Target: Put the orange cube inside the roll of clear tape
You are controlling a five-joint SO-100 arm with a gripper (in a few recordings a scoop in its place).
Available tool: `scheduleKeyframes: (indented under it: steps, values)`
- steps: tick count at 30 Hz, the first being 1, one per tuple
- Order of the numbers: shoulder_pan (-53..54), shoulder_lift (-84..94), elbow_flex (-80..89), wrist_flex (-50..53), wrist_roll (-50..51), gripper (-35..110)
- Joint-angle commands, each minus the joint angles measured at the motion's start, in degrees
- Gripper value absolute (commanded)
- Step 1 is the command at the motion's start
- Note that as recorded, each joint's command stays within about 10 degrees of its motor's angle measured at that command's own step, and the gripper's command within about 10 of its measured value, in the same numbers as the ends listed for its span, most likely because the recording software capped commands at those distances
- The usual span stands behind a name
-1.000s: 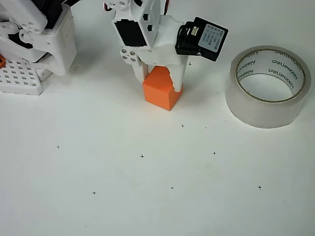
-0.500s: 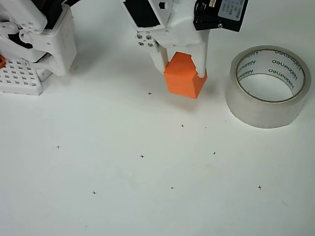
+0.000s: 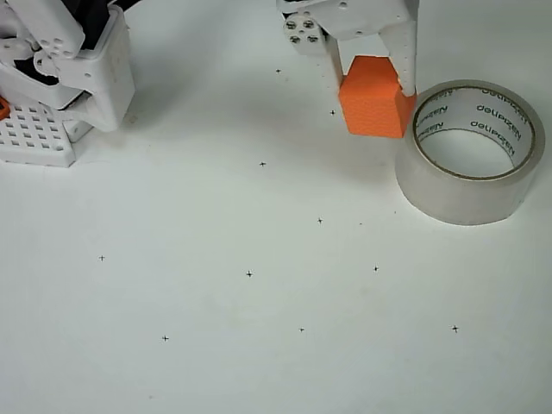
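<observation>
In the overhead view, the gripper (image 3: 373, 76) came in from the top edge, and its two white fingers (image 3: 405, 60) were clamped on the orange cube (image 3: 373, 108), one on each side of its upper part. The cube was a small solid block of bright matte orange with sharp edges; its top face and one shaded front face showed below the fingertips. It seemed to hang above the table rather than rest on it, though from straight above that was hard to judge. Just to the right of the gripper sat the roll of clear tape (image 3: 470, 197), a wide ring of whitish translucent tape lying flat with its large round hole facing up. Its pale inner core carried dark lettering around the inside. The cube's right edge met the roll's left rim in the picture, outside the hole, and the right finger stood just at that rim.

The table (image 3: 259, 345) was plain white and marked with small black crosses scattered below and to the left of the gripper. Well to the left of the gripper stood the arm's white base (image 3: 78, 60), and beside it a white perforated block (image 3: 34, 136) at the left edge.
</observation>
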Motion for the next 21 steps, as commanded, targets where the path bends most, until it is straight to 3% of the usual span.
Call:
scheduleKeyframes:
  steps: [1,21]
  values:
    - [-1.49,-0.18,-7.29,0.44,-2.64,20]
    - [-4.66,-14.33,-22.94,1.32,-7.73,20]
